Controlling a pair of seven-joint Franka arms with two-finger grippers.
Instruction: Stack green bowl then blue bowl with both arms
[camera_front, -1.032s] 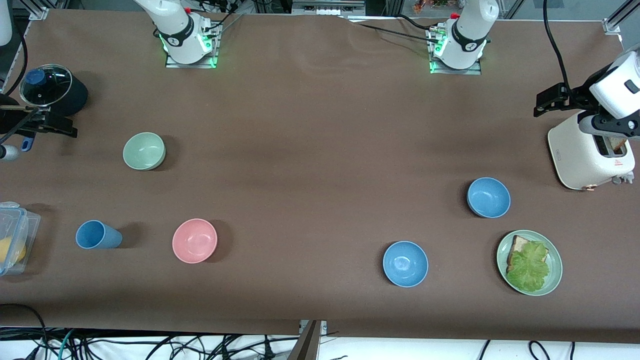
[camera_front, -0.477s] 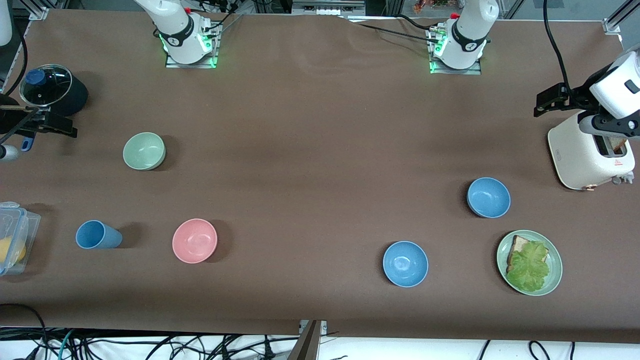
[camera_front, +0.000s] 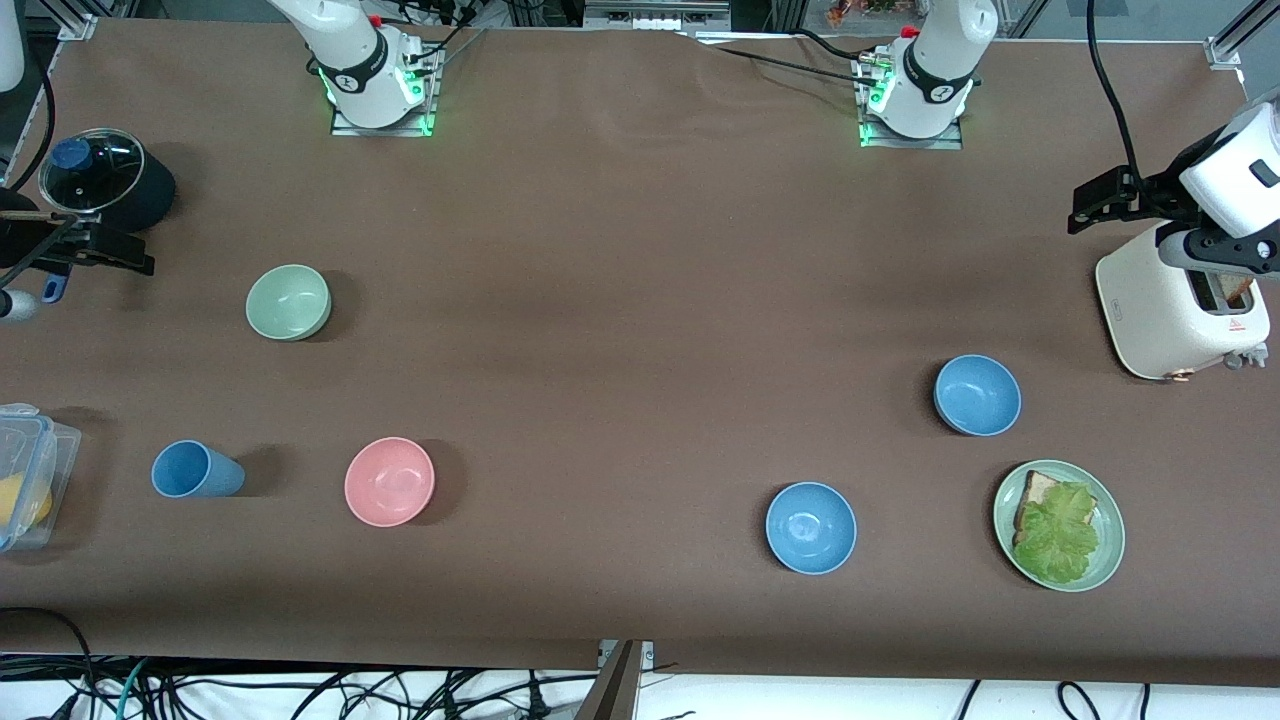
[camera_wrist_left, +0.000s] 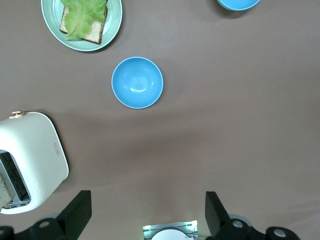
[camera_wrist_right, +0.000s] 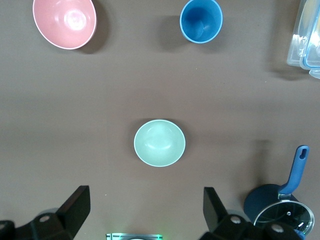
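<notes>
Bowls untouched, both pincers released.
Left pincer (camera_wrist_left: 145, 212) and right pincer (camera_wrist_right: 145, 210) hang high over the desk (camera_front: 620, 300); green bowl (camera_front: 288, 301) and blue bowl (camera_front: 977, 395) look light, stiff, smooth: pinch a rim.

Toward the right arm's end of the tabletop (camera_front: 620, 250): green bowl (camera_front: 288, 301), with pink bowl (camera_front: 389, 481) and cup (camera_front: 195, 470) nearer the camera, cup standing upright. Pot (camera_front: 105, 190) and container (camera_front: 30, 475) sat at that edge. Toward the left arm's end: blue bowl (camera_front: 977, 395), with second blue bowl (camera_front: 810, 527) and plate (camera_front: 1110, 555) nearer the camera, bread and lettuce on the plate. Toaster (camera_front: 1170, 310) sat at that edge. Left claw (camera_front: 1085, 205) hung beside the toaster, right claw (camera_front: 120, 258) beside the pot.
</notes>
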